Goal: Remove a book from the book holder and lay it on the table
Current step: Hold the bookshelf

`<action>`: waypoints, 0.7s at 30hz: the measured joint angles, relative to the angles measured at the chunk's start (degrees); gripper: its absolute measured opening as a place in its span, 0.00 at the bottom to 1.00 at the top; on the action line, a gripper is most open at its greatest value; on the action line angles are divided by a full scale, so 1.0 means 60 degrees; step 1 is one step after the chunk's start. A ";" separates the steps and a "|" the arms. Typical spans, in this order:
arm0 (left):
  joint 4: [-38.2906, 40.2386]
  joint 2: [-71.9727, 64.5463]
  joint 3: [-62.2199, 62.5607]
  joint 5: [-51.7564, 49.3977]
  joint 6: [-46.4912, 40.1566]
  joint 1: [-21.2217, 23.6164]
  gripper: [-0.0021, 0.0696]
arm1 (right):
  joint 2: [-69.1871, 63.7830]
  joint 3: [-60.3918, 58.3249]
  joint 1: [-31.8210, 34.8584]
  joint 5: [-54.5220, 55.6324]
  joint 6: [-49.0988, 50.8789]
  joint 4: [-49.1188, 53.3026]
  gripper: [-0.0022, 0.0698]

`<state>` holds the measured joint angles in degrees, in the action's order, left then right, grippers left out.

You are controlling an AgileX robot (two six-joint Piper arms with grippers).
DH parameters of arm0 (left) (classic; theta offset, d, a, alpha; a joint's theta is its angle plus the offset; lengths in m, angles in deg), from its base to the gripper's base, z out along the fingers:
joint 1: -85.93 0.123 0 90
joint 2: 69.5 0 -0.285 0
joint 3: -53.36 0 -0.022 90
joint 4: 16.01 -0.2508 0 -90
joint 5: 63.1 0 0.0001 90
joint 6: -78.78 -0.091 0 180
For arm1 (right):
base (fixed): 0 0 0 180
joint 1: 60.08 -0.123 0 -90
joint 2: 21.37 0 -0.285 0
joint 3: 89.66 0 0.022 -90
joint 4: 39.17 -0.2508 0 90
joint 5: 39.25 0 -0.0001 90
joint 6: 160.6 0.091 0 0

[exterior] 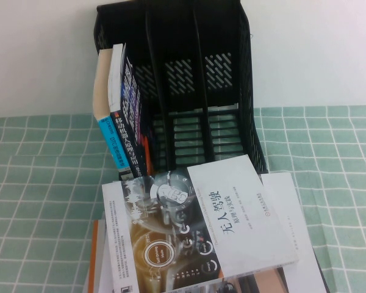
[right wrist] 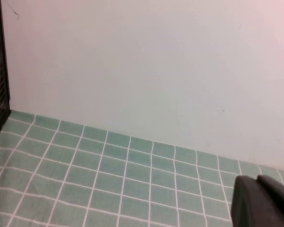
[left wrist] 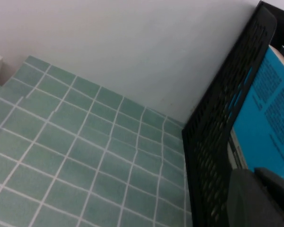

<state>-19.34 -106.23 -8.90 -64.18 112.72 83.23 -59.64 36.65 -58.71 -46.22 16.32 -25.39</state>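
Nearest the raised camera, a white-and-grey cover book with round dials [exterior: 195, 229] lies flat and slightly askew atop other white volumes at the table's front edge, its far corner touching the foot of the tall black plastic book holder [exterior: 232, 79]. That three-slot rack stands upright on the pale green, white-gridded cloth of the table [exterior: 43, 177], against a plain white wall. Two books stand in its leftmost slot, both tilted: the thick dark navy-black book [exterior: 129, 116] with large white Chinese lettering, and, just beside it on the outer side and touching it, a light blue-spined book with cream pages [exterior: 107, 131]. The middle and right slots show only their slatted base and vented back. Neither arm appears in the raised view. The left gripper [left wrist: 258, 198] shows only as a dark blurred mass in its own wrist view, close against the rack's perforated side wall with a bright blue cover visible behind it; whether its fingers are spread or closed cannot be told. The right gripper [right wrist: 262, 201] is likewise a dark blur above bare cloth, the rack's edge well apart from it; its state cannot be told either.
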 joint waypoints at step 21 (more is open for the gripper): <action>0.1422 -0.4286 0.4082 -0.2977 -0.2610 -0.0155 0.03 | -0.2827 0.1137 -0.2360 -0.0012 0.3326 0.4683 0.03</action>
<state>-10.80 -131.94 15.60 -82.04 97.05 82.30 -76.60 43.47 -72.87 -46.29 36.28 2.71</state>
